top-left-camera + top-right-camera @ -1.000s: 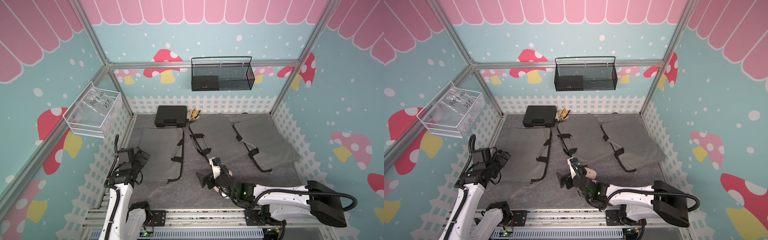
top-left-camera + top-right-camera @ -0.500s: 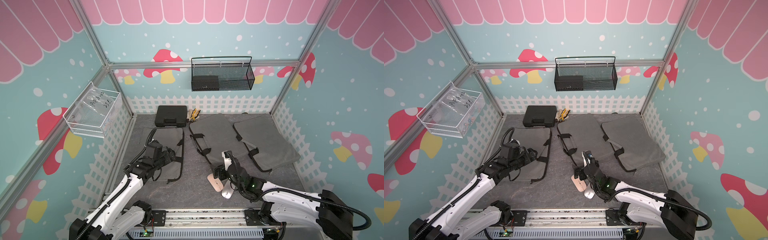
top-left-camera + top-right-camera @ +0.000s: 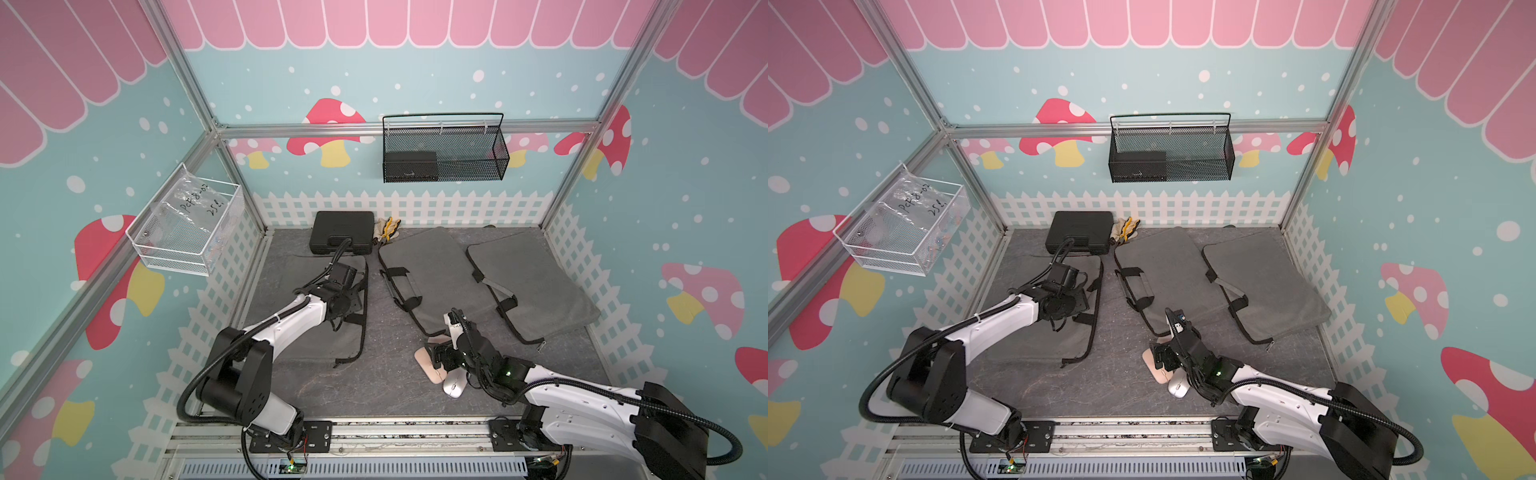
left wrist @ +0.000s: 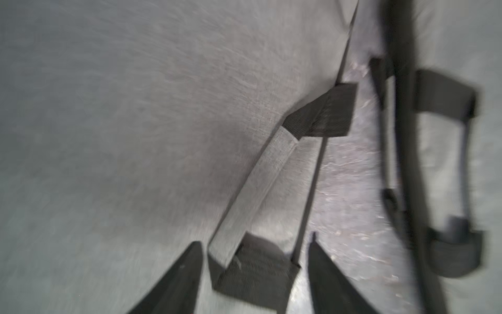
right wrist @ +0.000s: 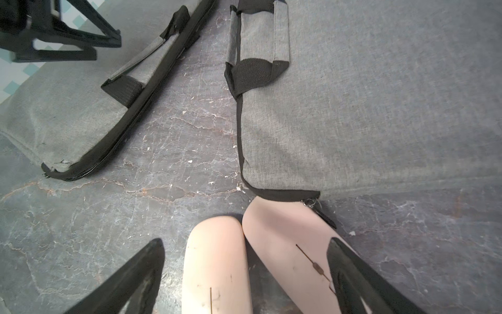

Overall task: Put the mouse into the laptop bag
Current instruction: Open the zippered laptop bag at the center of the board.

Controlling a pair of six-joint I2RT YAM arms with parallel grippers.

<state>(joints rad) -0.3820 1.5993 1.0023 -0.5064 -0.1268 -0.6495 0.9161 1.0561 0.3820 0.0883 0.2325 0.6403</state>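
Two pink mice (image 5: 217,263) (image 5: 285,244) lie side by side on the table in front of the middle laptop bag (image 5: 366,108), and a silver mouse (image 3: 455,384) lies just nearer. My right gripper (image 5: 244,240) is open, low over the pink mice, with one finger outside each. In both top views it hides part of them (image 3: 436,357) (image 3: 1160,357). My left gripper (image 4: 255,239) is over the left laptop bag (image 3: 299,345), open, its fingers on either side of the handle's black strap end (image 4: 258,271). A third bag (image 3: 536,282) lies to the right.
A black case (image 3: 343,237) and gloves (image 3: 386,228) sit at the back. A black wire basket (image 3: 444,149) hangs on the back wall and a white one (image 3: 187,224) on the left wall. A white picket fence (image 3: 407,208) rims the table.
The left arm reached from the table's front left out over the left bag's handle, and its jaws came closer together. The right gripper shifted slightly right and settled over the pink mice.
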